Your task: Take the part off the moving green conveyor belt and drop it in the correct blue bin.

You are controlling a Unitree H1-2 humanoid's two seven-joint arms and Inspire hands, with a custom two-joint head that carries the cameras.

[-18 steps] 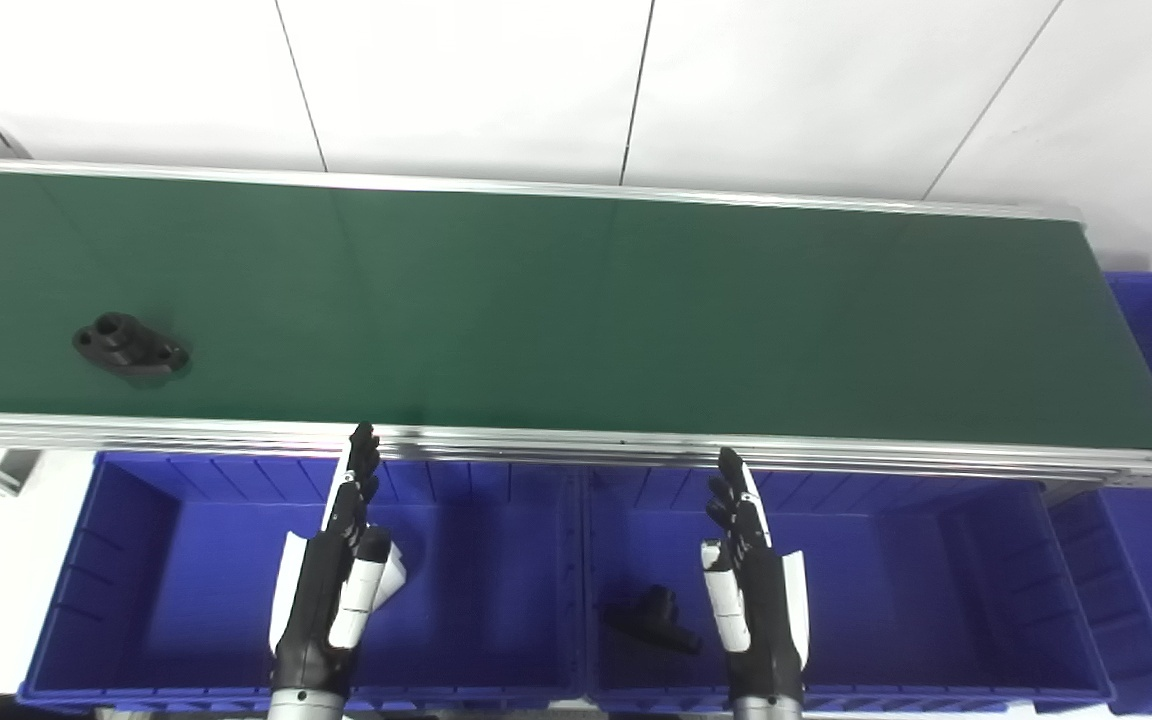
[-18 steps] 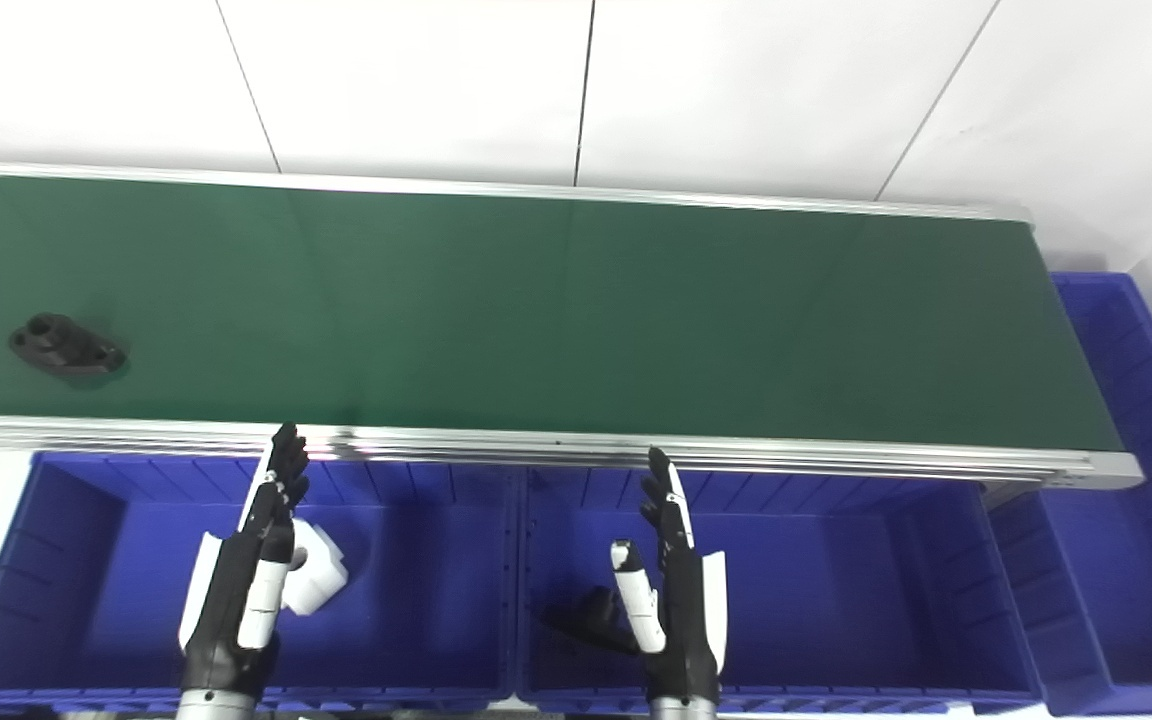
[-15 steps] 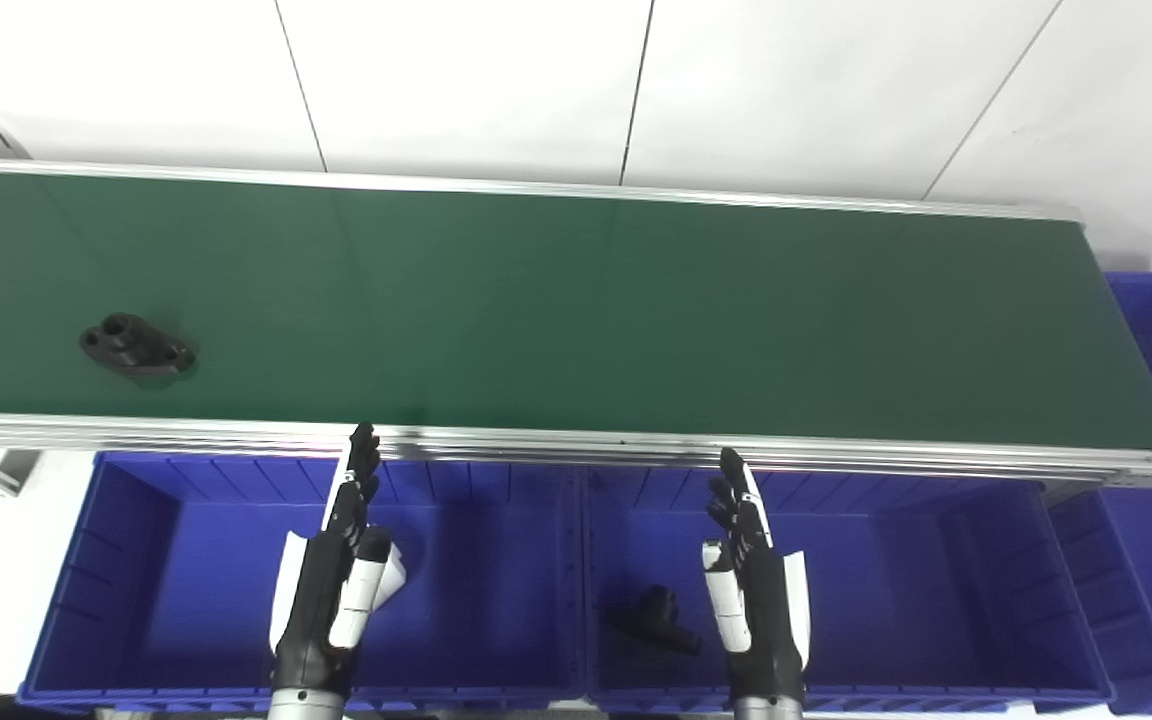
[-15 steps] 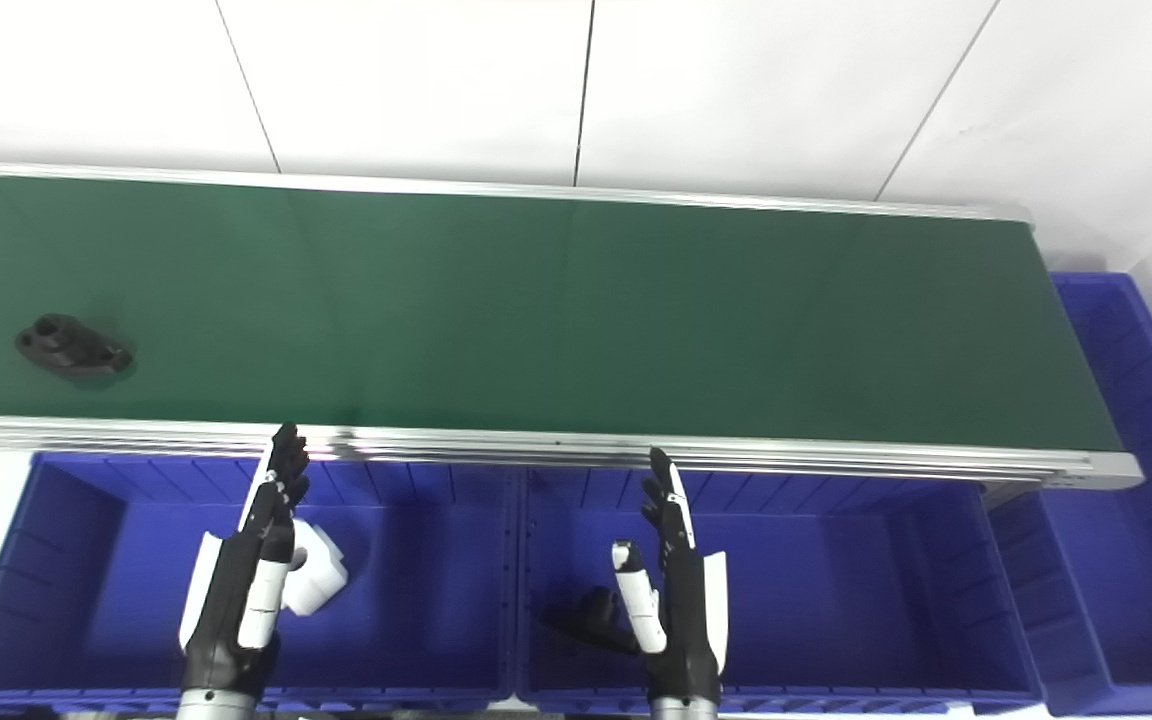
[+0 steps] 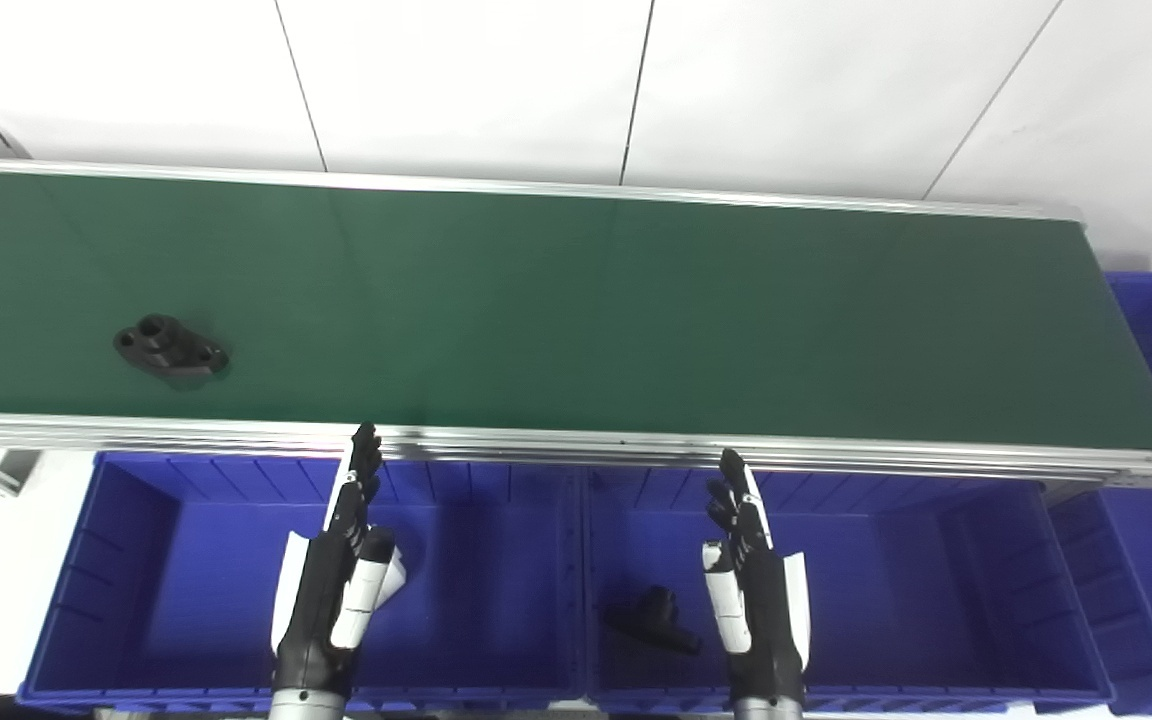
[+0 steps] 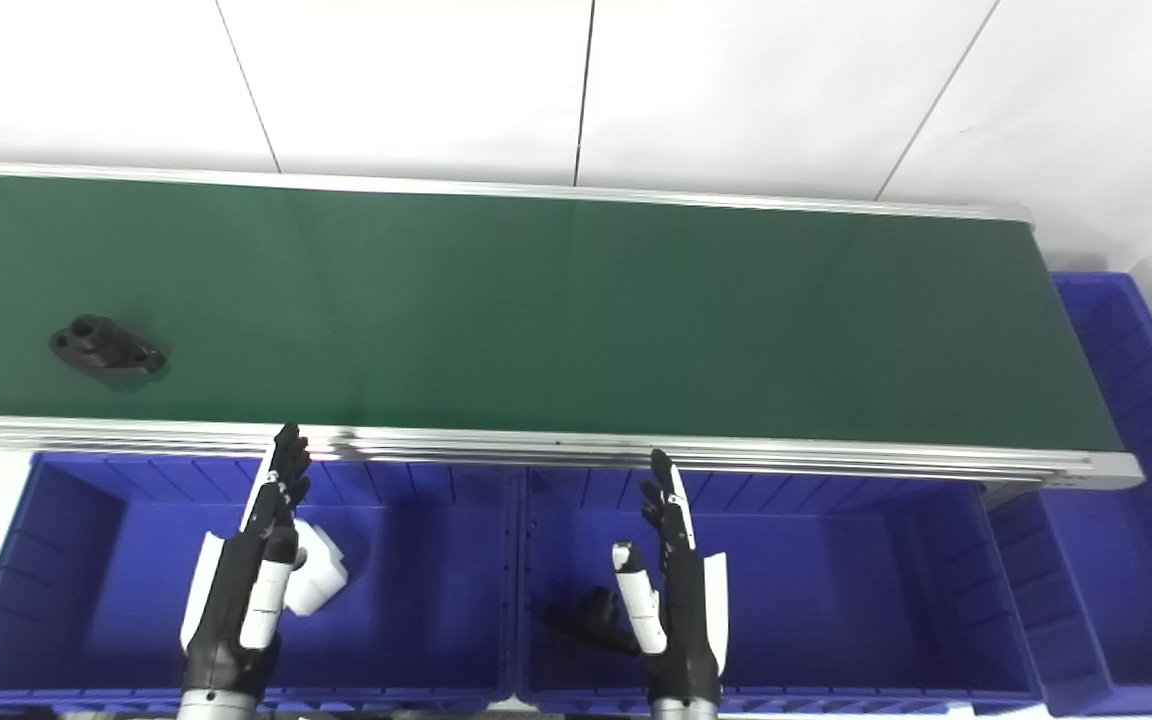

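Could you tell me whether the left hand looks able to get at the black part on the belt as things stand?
Probably yes: the left hand is open over its bin, and nothing lies between it and the black part, which sits on the green belt off to its left.

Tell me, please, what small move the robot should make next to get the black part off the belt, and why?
Probably raise the left hand toward the belt's near edge. The black part lies on the green belt on that hand's side. Both hands are open and empty above the blue bins; the right hand is farther off.
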